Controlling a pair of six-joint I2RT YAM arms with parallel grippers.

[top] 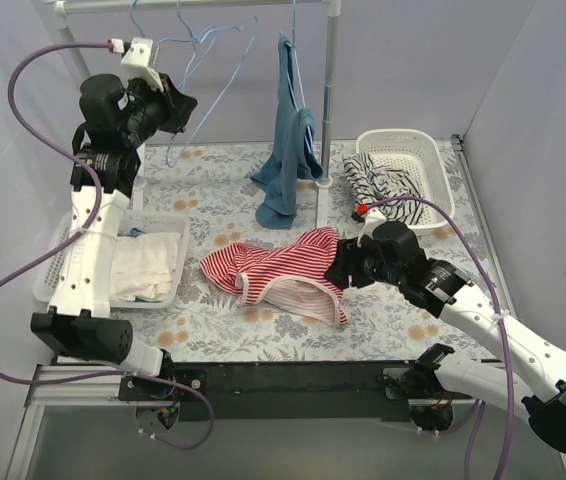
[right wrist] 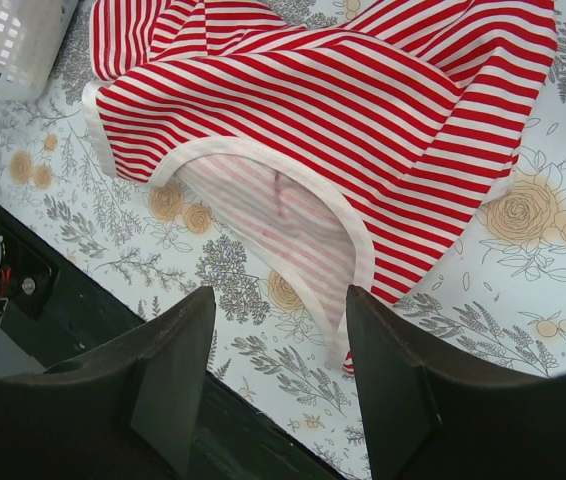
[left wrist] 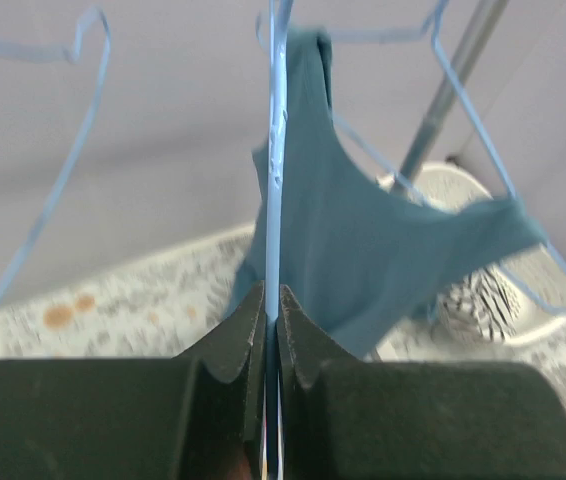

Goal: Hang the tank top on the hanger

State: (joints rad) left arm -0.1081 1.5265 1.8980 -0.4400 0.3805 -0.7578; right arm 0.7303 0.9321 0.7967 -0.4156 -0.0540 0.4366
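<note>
Your left wrist camera shows what the overhead view cannot: the left gripper (left wrist: pixel 271 302) has its fingers pressed together on the wire of the hanger (left wrist: pixel 275 150), which runs straight up from between the tips. Behind it, the teal garment (left wrist: pixel 363 250) hangs on another blue hanger. From above, you only see the left arm raised high and reaching toward the rail (top: pixel 193 5), with the thin blue wires hard to tell apart.

Your right wrist camera looks down between spread fingers (right wrist: pixel 178 370) at the tank top (right wrist: pixel 343 110), which lies crumpled on the flowered table (right wrist: pixel 523 290). Its white-trimmed opening is directly under the gap. You cannot tell from this view whether the tips touch the cloth.

The overhead view places the tank top (top: pixel 283 265) at the table's middle. The right arm stretches low from its base, and the right gripper (top: pixel 348 265) is at the garment's right edge. This view also shows you the white basket (top: pixel 403 140) holding a black-and-white striped garment (top: pixel 378 185).
</note>
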